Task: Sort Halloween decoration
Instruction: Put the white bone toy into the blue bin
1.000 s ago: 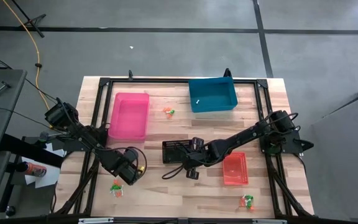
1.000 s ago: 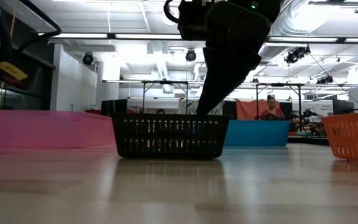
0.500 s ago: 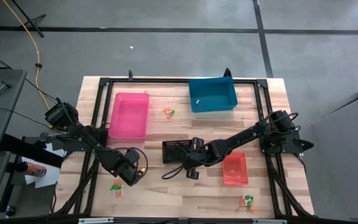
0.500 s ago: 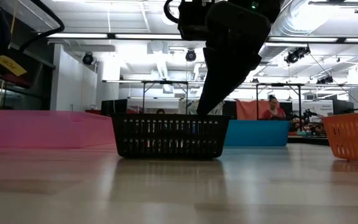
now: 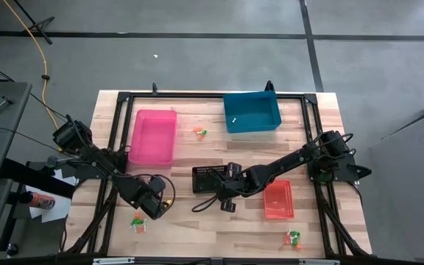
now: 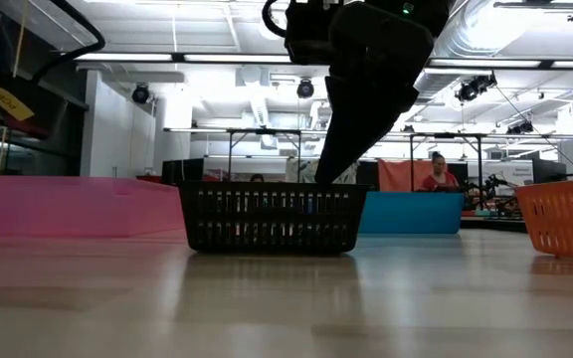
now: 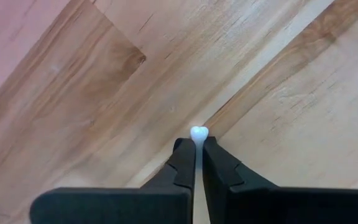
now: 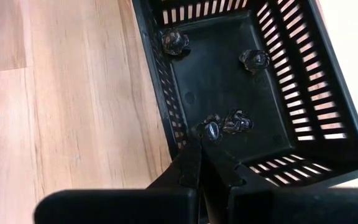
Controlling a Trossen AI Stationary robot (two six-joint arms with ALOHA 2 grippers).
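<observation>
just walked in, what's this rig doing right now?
It's sorting tiny Halloween trinkets into coloured bins. The left pincer, near the table's front left by the pink bin, is shut on a small white trinket at its fingertips. The right pincer is shut and sits over the black bin, which holds several dark trinkets. Small clusters of trinkets lie loose on the table.
</observation>
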